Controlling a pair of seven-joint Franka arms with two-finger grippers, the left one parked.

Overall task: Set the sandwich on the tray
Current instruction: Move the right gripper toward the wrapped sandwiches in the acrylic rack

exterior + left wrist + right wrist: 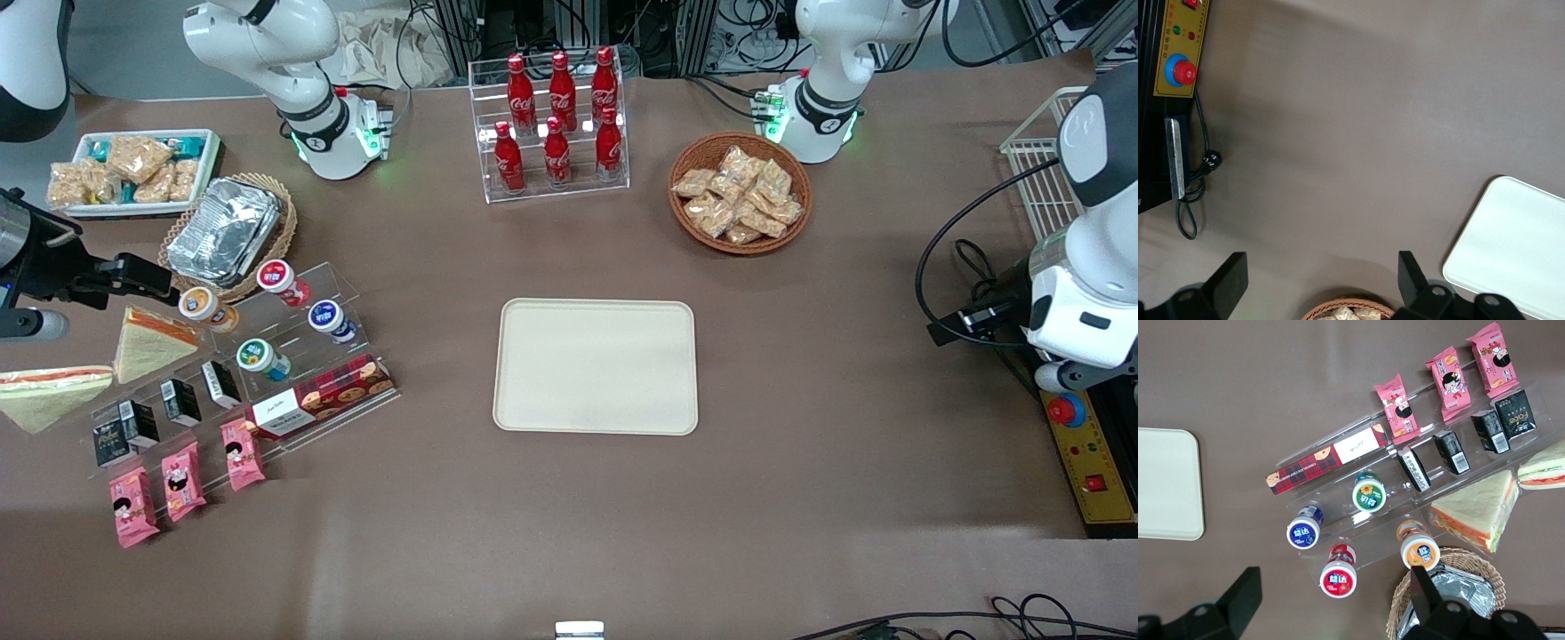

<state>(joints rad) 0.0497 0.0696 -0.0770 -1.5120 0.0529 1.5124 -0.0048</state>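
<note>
The step in hand looks like the approach: nothing is grasped yet. The gripper [1331,603] hangs above the clear stepped rack [267,356] of cups and packets, near the foil boxes [222,233] in their basket, with its fingers [1238,597] spread wide and nothing between them. The sandwich [49,394], the long wedge with a thin red stripe, lies flat on the bench [800,498] at the working arm's end, beside the rack and nearer the front camera than the gripper. A shorter wedge [151,342] with a broader orange edge lies between the two, just beside the rack, and is easy to mistake for it. The tray [596,366] sits bare at mid-bench, well apart from the sandwich.

The next move, as I judge it, calls for carrying the gripper over the long wedge, turning the fingers to span its narrow width, then coming down without snagging the rack or the shorter wedge. The plastic wrap may slip, so a firm but gentle close suits.

The bench has a brown cover. On it stand a cola rack [553,124], a basket of snack packets [740,193] and a white bin [133,171] of snacks. Cables and metal frames show at the bench's edge.
</note>
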